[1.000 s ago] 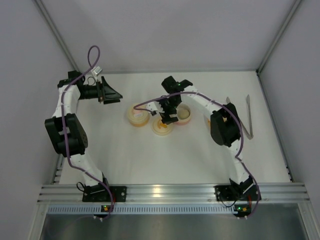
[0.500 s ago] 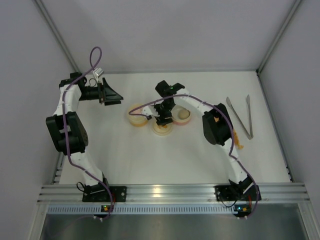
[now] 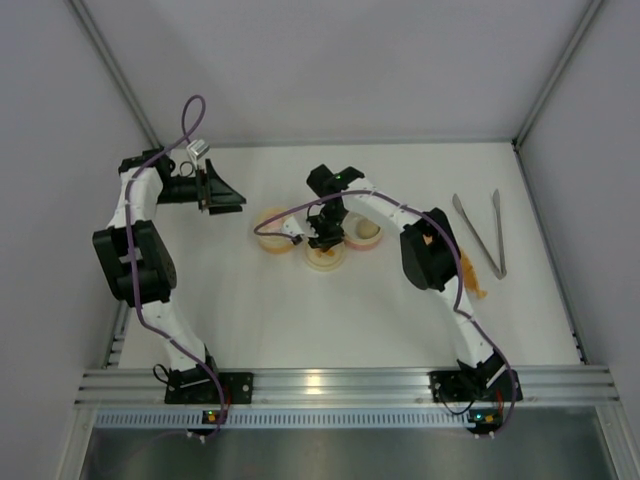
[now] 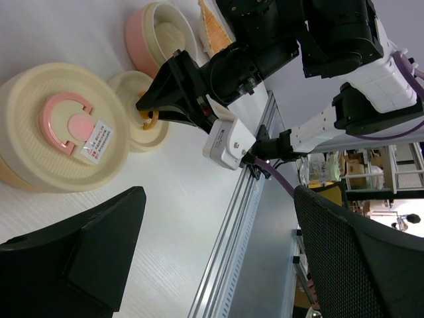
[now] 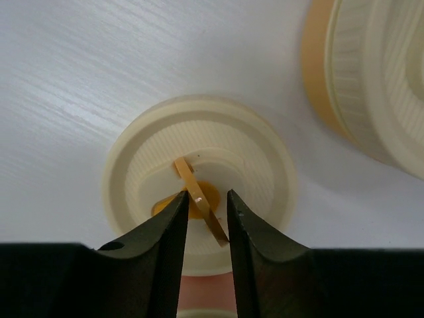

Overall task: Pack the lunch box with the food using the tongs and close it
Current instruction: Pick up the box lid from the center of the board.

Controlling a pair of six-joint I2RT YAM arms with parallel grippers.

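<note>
Round lunch box containers, toy food and metal tongs.
At centre, a cream lidded container [image 3: 272, 231] with a pink handle sits left, a small cream container [image 3: 326, 259] with an orange ring handle nearer, and a pink bowl [image 4: 137, 36] holding a cream-white ball [image 3: 368, 231] right. Grey tongs [image 3: 477, 235] lie flat far right, the V opening away.

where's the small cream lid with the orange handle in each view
top external: small cream lid near centre, under the right gripper.
left wrist: upper left, at the fingertips.
right wrist: centre, handle between the fingers.
shared landmark: big cream container beside it.

lidded container [image 3: 275, 230] left | small lid [image 3: 326, 258] middle | bowl [image 3: 365, 233] right | tongs [image 3: 478, 235] far right
</note>
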